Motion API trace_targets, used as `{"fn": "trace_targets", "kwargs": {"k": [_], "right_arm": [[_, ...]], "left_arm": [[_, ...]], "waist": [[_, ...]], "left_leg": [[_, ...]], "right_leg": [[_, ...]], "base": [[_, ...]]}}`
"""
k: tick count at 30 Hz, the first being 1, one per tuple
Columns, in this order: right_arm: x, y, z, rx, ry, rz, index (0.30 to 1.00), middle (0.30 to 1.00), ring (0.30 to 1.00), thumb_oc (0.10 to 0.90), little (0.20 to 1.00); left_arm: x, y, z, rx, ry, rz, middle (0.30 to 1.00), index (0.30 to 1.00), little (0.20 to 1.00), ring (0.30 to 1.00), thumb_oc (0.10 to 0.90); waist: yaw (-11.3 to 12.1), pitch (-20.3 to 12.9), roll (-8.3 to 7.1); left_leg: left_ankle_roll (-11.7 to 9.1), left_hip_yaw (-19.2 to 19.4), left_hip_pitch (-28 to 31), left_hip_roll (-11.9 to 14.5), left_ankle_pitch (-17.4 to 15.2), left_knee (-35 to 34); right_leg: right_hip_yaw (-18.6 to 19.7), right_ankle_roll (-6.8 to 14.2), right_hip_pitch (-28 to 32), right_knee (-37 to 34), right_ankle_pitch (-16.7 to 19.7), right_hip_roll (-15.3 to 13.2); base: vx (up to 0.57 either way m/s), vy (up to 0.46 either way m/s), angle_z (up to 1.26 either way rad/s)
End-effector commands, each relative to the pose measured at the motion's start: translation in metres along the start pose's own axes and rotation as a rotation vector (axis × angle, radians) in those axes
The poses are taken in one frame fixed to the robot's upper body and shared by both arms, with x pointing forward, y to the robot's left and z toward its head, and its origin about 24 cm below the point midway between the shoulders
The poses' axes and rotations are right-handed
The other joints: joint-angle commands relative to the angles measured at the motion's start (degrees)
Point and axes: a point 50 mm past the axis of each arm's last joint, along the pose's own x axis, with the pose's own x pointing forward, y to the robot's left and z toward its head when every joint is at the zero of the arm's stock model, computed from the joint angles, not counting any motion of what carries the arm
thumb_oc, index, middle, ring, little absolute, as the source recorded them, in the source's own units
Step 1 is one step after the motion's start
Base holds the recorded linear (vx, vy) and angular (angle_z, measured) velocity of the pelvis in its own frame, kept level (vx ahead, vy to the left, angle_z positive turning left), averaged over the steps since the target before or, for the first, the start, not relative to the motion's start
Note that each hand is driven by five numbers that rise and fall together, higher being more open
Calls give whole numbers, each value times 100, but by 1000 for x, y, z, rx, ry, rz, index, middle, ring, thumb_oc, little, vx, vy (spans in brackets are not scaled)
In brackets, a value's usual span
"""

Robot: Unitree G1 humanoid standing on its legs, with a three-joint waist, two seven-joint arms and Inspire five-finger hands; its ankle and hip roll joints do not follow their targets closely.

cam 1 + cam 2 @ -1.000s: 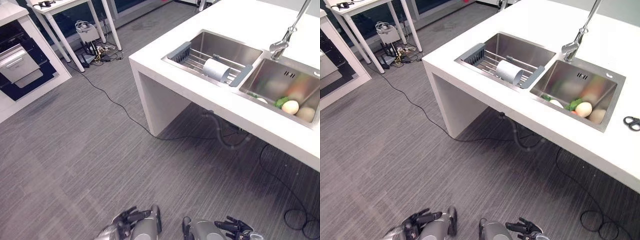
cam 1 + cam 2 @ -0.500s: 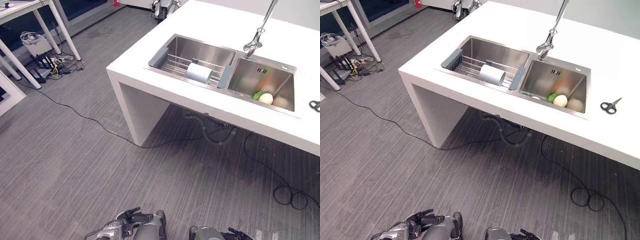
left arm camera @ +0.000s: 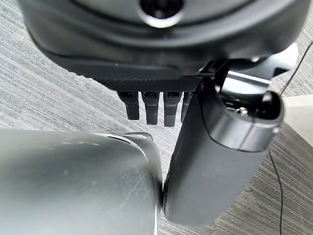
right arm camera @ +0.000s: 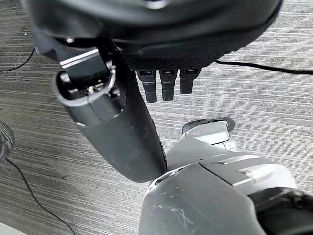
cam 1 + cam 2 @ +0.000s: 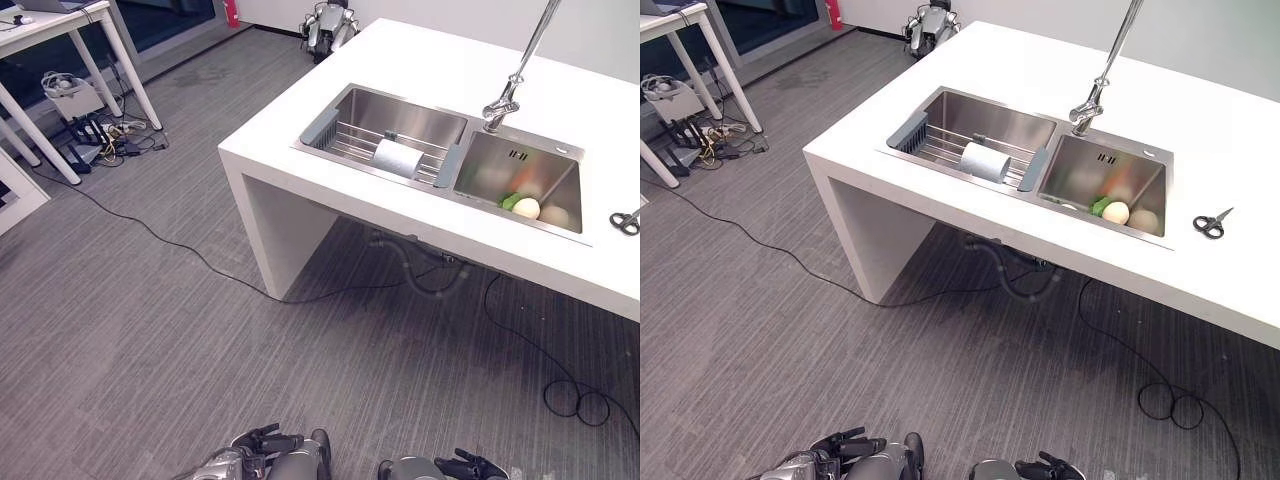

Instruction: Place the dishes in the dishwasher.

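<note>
A pale blue-grey cup (image 5: 398, 157) lies on its side on a wire rack (image 5: 345, 140) across the left basin of a steel double sink (image 5: 958, 108) set in a white counter (image 5: 420, 60). In the right basin lie a green item (image 5: 510, 200) and a cream round one (image 5: 526, 208). My left hand (image 5: 262, 442) and right hand (image 5: 470, 466) hang low over the grey floor, far from the counter. In the wrist views the left hand's fingers (image 3: 150, 105) and the right hand's fingers (image 4: 166, 84) are straight and hold nothing.
A tall tap (image 5: 505, 95) stands behind the sink and scissors (image 5: 1210, 225) lie on the counter to its right. A white table (image 5: 60, 15) with a box of cables (image 5: 68, 92) under it stands far left. A grey hose (image 5: 410, 270) hangs under the counter.
The camera has turned, so the counter and sink sit more central and the dark appliance at far left has left the view. Both hands stay low and empty.
</note>
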Motion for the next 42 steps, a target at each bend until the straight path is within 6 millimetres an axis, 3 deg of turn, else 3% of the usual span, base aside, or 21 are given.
{"fn": "trace_targets", "kwargs": {"k": [1,4,6,9,11,13,14,16,18,23,27,30,31,32,33,35,36,38,42], "right_arm": [[-1,-13,10,24,-45,-40,900,900,900,800,900],[-2,-15,9,24,-42,-50,900,900,900,800,900],[-2,-16,11,14,-42,-52,900,900,900,800,900],[-2,-17,15,-18,-44,-39,900,900,900,800,900],[-1,-16,17,-29,-52,-28,900,900,900,800,900],[-2,-17,14,-16,-51,-30,900,900,900,800,900],[-2,-17,13,-11,-47,-30,900,900,900,800,900],[-2,-19,11,-10,-43,-31,900,900,900,800,900],[-2,-20,10,-6,-41,-34,900,900,900,800,900],[-2,-14,12,-4,-52,-18,900,900,900,800,900],[-1,-8,14,-31,-61,5,900,900,900,800,900],[0,-8,19,-25,-76,2,900,900,900,800,900],[-1,-9,21,-26,-81,1,900,900,900,800,900],[-1,-12,25,-23,-98,-12,900,900,900,800,900],[-2,-17,27,2,-109,-27,900,900,900,800,900],[-2,-19,28,9,-112,-33,900,900,900,800,900],[-2,-21,30,10,-113,-43,900,900,900,800,900],[-2,-22,31,14,-111,-50,900,900,900,800,900],[-3,-28,32,30,-96,-63,900,900,900,800,900]], "left_arm": [[-2,5,-16,94,58,-11,900,900,900,900,800],[-2,4,-17,107,67,-20,900,900,900,900,800],[-2,3,-17,113,63,-24,900,900,900,900,800],[-2,2,-18,64,61,-8,900,900,900,900,800],[-2,3,-18,44,63,-7,900,900,900,900,800],[-2,3,-18,61,73,-10,900,900,900,900,800],[-2,4,-19,64,78,-3,900,900,900,900,800],[-2,4,-20,61,83,1,900,900,900,900,800],[-3,6,-25,59,95,-6,900,900,900,900,800],[-4,7,-33,74,113,-9,900,900,900,900,800],[-4,7,-34,48,111,10,900,900,900,900,800],[-3,2,-29,27,88,4,900,900,900,900,800],[-2,1,-28,19,78,1,900,900,900,900,800],[-1,-5,-22,7,50,-10,900,900,900,900,800],[0,-9,-17,9,31,-20,900,900,900,900,800],[0,-10,-15,15,23,-26,900,900,900,900,800],[0,-11,-14,25,18,-28,900,900,900,900,800],[0,-11,-15,28,17,-27,900,900,900,900,800],[-1,-6,-25,12,40,-13,900,900,900,900,800]], "waist": [[-55,75,210],[-84,76,198],[-82,119,218],[9,235,270],[-44,331,286],[-189,365,214],[-277,356,190],[-349,399,200],[-412,411,289],[-366,289,208],[-353,203,115],[-292,239,-11],[-266,236,-40],[-188,338,-72],[-128,421,-45],[-107,456,-19],[-74,487,26],[-29,556,100],[145,648,281]], "left_leg": [[-37,-225,711,-136,-640,-600],[52,-244,764,-227,-689,-600],[124,-241,813,-275,-722,-600],[155,-137,988,-277,-859,-600],[137,-117,1040,-273,-825,-600],[38,-313,1158,-415,-906,-600],[-31,-445,1197,-491,-962,-600],[-52,-545,1290,-530,-1026,-600],[-110,-624,1372,-479,-1078,-600],[-223,-479,1429,-382,-1002,-600],[-318,-398,1793,-282,-961,-600],[-440,-303,2227,-259,-601,-600],[-480,-302,2169,-253,-464,-445],[-590,-360,1490,-218,-44,762],[-592,-396,985,-160,146,965],[-573,-387,884,-119,186,523],[-629,-440,848,-40,362,-219],[-733,-609,677,25,498,-600],[-984,-1046,-305,231,803,-600]], "right_leg": [[90,213,180,364,97,117],[163,202,113,744,181,199],[98,218,-107,1390,357,254],[-334,276,-492,2265,398,-11],[-449,184,-815,1971,429,63],[-307,158,-875,677,527,244],[-235,198,-929,-280,746,199],[-133,328,-1166,-578,1033,55],[-12,371,-1329,-578,1153,41],[-57,215,-947,-578,588,34],[-38,71,-684,-578,334,66],[17,-80,-454,-578,192,11],[36,-119,-424,-578,161,-5],[97,-281,-221,-578,74,21],[117,-353,-65,-578,-5,76],[131,-352,5,-578,-55,112],[160,-336,95,-578,-138,170],[211,-316,235,-578,-231,276],[529,-349,708,-578,-563,559]], "base": [[32,77,3],[29,103,0],[30,131,-4],[50,127,-34],[33,-22,-29],[168,-174,-21],[161,-172,37],[166,-141,93],[215,-165,48],[204,-192,24],[203,-192,20],[167,-158,12],[139,-184,10],[143,-161,18],[124,-118,6],[157,66,11],[188,132,13],[222,176,-4],[345,263,-5]]}}
